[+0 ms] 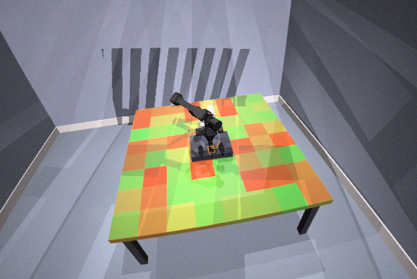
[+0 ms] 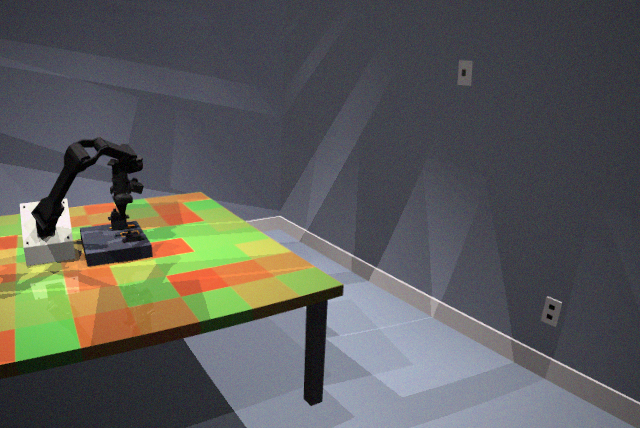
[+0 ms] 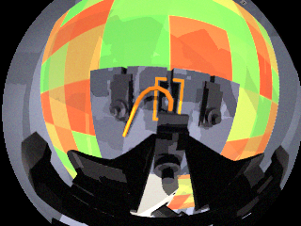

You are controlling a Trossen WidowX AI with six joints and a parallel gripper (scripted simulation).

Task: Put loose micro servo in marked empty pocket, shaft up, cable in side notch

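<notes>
The dark micro servo (image 3: pixel 172 123) is held between the fingers of my gripper (image 3: pixel 171 138) (image 2: pixel 118 222), which is shut on it low over the deck (image 1: pixel 196 141) (image 2: pixel 105 248). The servo's far end covers the near end of the pocket's orange outline (image 3: pixel 182 96) in the wrist view. Its orange cable (image 3: pixel 134 110) (image 1: pixel 218 144) leaves the far end, loops over the outline's left side and trails back to the left over the deck. The cable is not seen lying in the side notch. The height between servo and deck cannot be told; the fingers hide the servo in the exterior view.
Dark fitted servos stand on the deck, left (image 3: pixel 118 96) and right (image 3: pixel 213 101) of the marked pocket. The white arm base (image 2: pixel 49 252) stands behind the deck. The deck rests on the patchwork-coloured table (image 1: pixel 182 195).
</notes>
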